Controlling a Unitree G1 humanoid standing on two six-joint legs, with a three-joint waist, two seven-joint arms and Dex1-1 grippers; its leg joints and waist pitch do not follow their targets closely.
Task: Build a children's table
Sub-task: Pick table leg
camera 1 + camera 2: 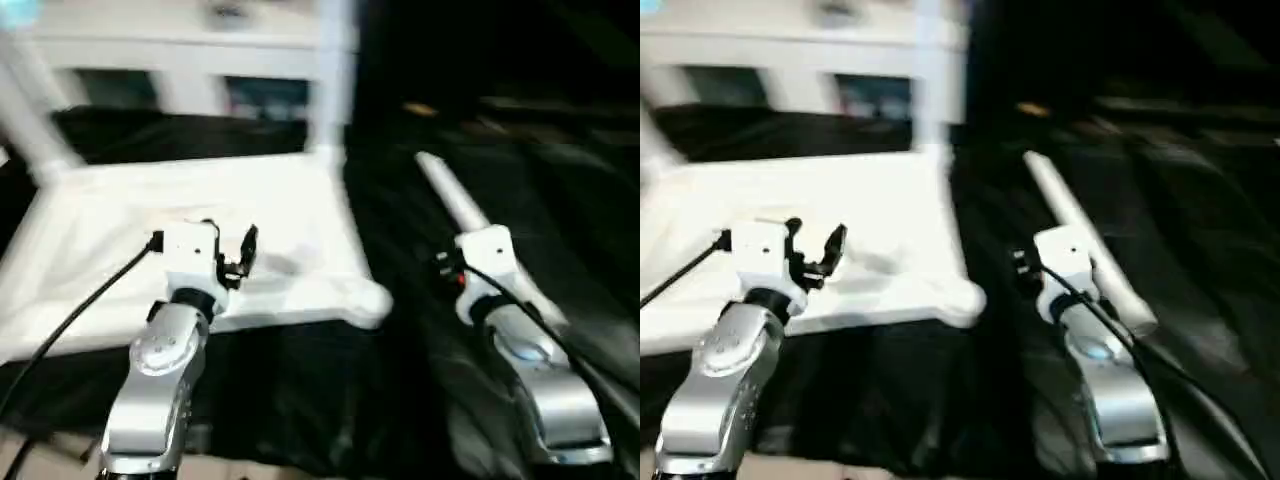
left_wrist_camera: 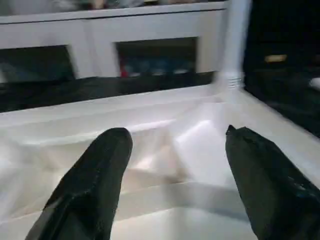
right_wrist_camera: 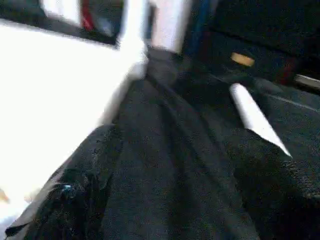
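- Nearest us, our left gripper (image 2: 170, 175) hovers wide open over the upturned tabletop (image 1: 120, 215), two legs already upright.
- Our right gripper (image 3: 170, 200), fingers apart and empty, hovers beside a loose leg (image 1: 1080, 235) on the black cover; a glancing close could roll it away.

White tabletop (image 1: 290, 200), white loose leg (image 1: 450, 195) (plain), black table cover (image 1: 400, 380), silver forearms (image 1: 160, 370)
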